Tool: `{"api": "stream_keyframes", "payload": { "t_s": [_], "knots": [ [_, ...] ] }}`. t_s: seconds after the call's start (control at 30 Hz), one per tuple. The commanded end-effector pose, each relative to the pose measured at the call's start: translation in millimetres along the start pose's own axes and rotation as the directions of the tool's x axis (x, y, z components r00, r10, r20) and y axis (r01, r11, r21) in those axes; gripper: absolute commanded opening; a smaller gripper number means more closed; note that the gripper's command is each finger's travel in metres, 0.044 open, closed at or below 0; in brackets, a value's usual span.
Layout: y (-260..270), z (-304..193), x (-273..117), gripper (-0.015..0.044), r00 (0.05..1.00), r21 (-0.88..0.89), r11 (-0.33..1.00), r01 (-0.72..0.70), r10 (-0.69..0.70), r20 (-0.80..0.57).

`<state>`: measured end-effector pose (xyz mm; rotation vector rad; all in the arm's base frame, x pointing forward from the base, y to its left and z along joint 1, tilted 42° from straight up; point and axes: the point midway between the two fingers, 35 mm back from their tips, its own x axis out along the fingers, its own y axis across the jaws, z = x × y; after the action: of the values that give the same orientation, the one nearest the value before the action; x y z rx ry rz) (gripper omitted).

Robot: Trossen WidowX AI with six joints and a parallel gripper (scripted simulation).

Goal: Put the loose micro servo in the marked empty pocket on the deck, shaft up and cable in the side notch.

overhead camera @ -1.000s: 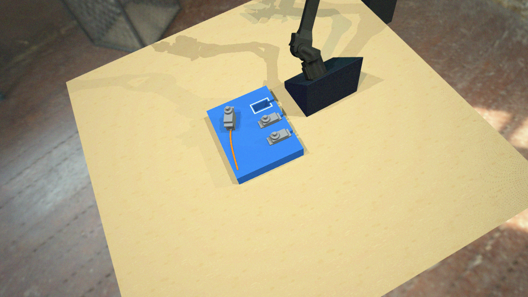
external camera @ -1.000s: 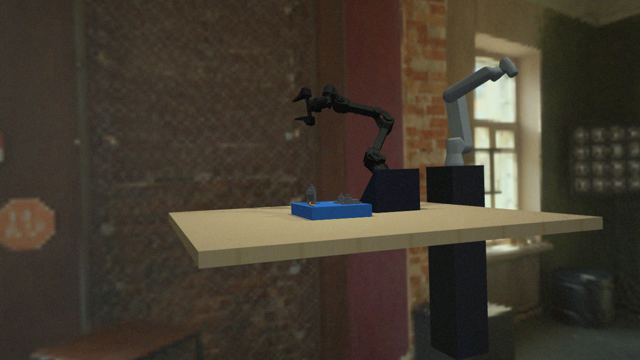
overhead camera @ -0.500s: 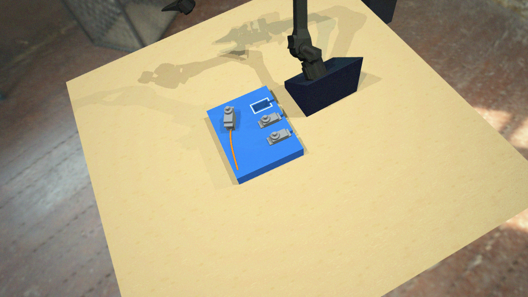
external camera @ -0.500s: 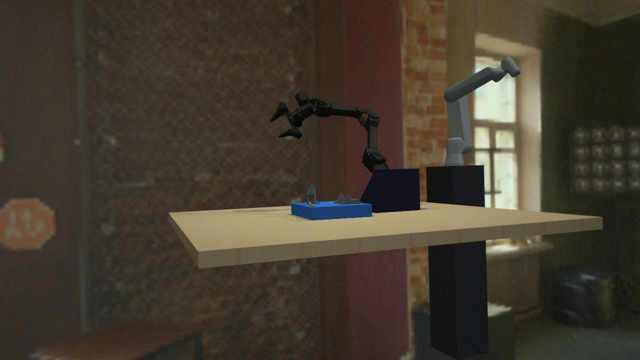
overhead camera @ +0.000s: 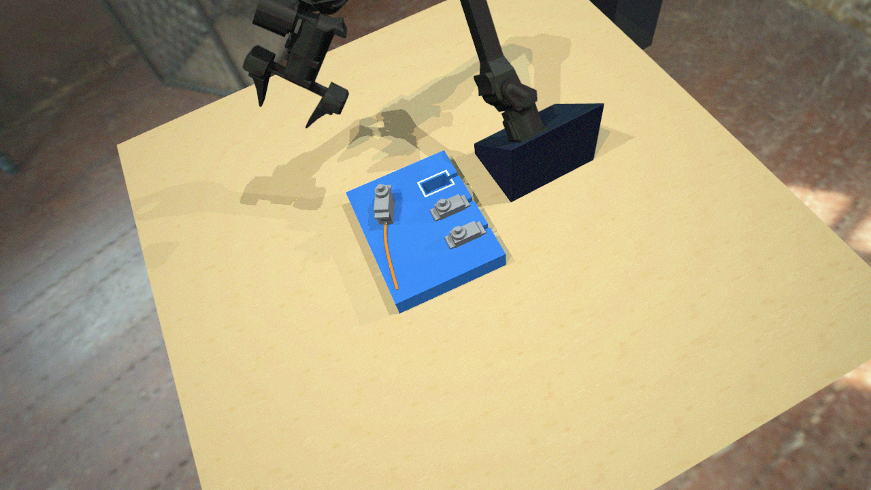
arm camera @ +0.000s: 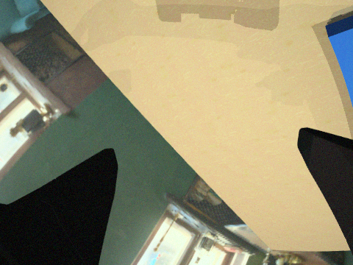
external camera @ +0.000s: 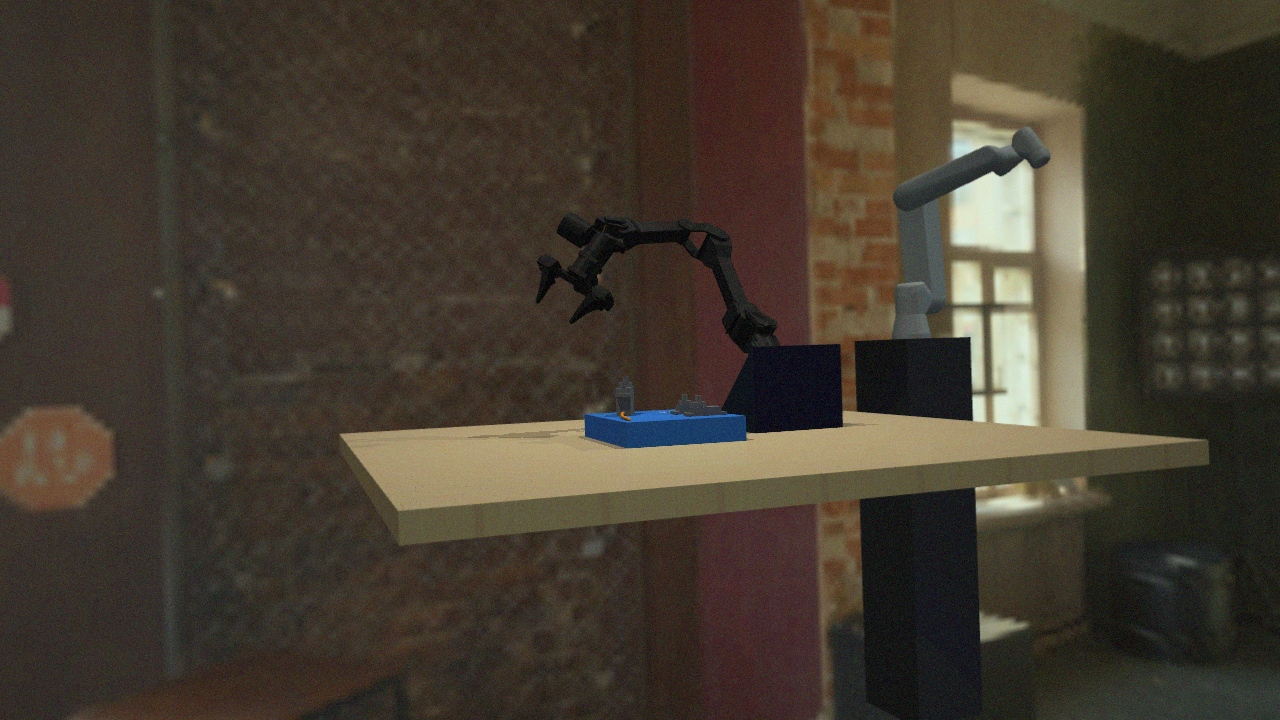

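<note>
The loose grey micro servo [overhead camera: 383, 205] [external camera: 623, 398] stands upright on the blue deck [overhead camera: 420, 268] [external camera: 680, 433], its shaft up. Its orange cable [overhead camera: 388, 252] runs from its foot along the deck toward a corner. The marked pocket [overhead camera: 435, 183] is empty, outlined in white, with a side notch [overhead camera: 452, 175] at the deck's edge. My gripper [overhead camera: 284, 116] [external camera: 554, 313] [arm camera: 212, 147] is wide open and empty, high above the table and off to the deck's side. The wrist view shows only a corner of the deck [arm camera: 343, 51] at its right edge; the servo is not in it.
Two grey servos [overhead camera: 450, 207] [overhead camera: 465, 233] sit in the deck beside the pocket. The dark arm base [overhead camera: 548, 161] [external camera: 796, 389] stands close to the pocket side of the deck. A second, grey arm [external camera: 921, 241] stands on a dark pillar behind the table [overhead camera: 487, 378] [external camera: 626, 488].
</note>
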<state>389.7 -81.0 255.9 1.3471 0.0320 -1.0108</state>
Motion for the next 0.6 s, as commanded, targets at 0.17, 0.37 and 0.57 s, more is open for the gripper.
{"api": "stream_keyframes", "payload": {
  "t_s": [0.17,0.37,0.57],
  "knots": [
    [-97,-45,36,0.044,0.951,-0.017,0.953,0.301,-0.299,0.083],
    [-158,-60,44,0.044,0.874,-0.013,0.89,0.456,-0.445,0.197],
    [-205,-64,44,0.044,0.787,-0.003,0.832,0.555,-0.523,0.327]
  ]
}}
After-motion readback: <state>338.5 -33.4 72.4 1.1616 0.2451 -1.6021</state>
